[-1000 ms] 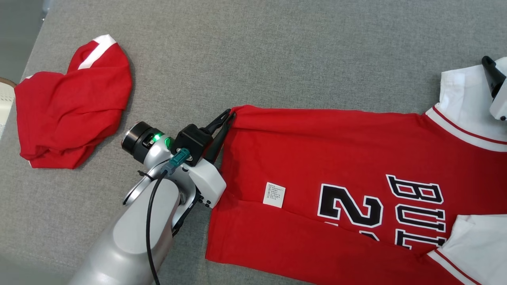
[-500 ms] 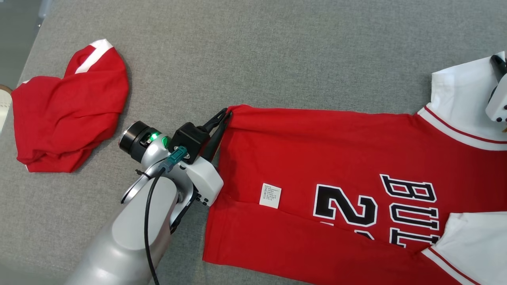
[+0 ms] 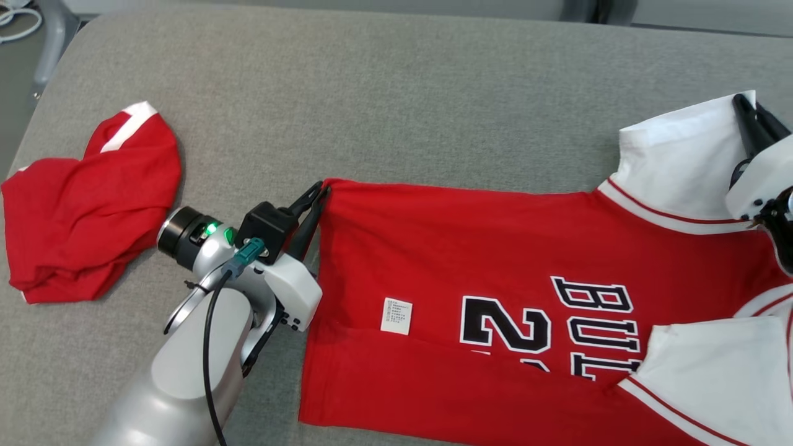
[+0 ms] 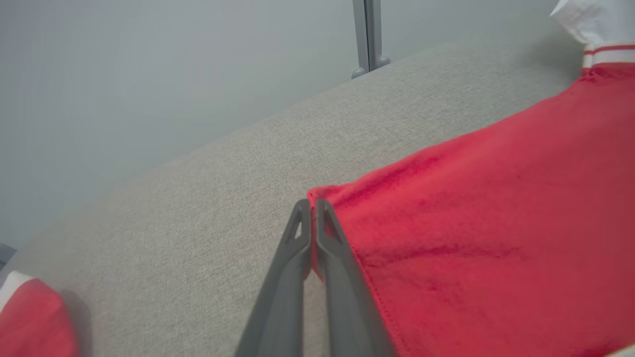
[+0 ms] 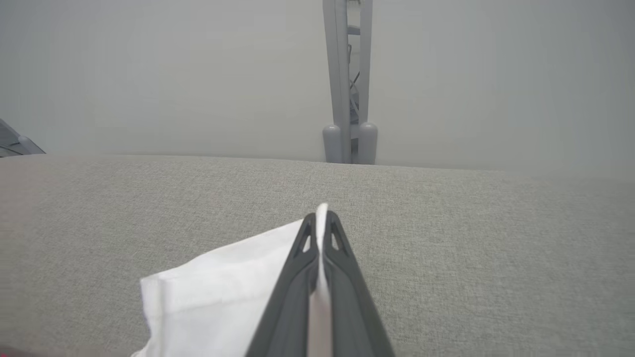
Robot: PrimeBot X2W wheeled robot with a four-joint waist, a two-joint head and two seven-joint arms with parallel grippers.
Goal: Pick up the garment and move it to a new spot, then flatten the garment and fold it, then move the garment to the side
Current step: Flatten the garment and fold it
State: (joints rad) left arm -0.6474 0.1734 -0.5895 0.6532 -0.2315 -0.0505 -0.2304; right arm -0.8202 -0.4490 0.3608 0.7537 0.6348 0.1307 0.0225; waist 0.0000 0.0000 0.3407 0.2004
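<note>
- The garment [image 3: 495, 248], a red jersey, runs off the head view's lower and right edges. Its black-and-white print [image 3: 545, 322] is partly covered by a fold of red cloth and a white sleeve, so the lettering reads only in part.
- The right arm is cut off at that view's right edge.
- The left gripper [image 3: 317, 193] is pinched tight on the jersey's far hem corner — in the left wrist view red cloth sits between the two fingertips.
- The right gripper [image 3: 748, 110] is clamped on the edge of the far white sleeve [image 3: 675, 155]; the right wrist view shows a thin white strip between its fingers.
- The jersey lies spread on the grey table [image 3: 384, 93] between the two grippers.
- Bare table stretches beyond the jersey to the far edge. A crumpled red heap [image 3: 80, 210] lies near the left edge, just beside the left arm's wrist.
</note>
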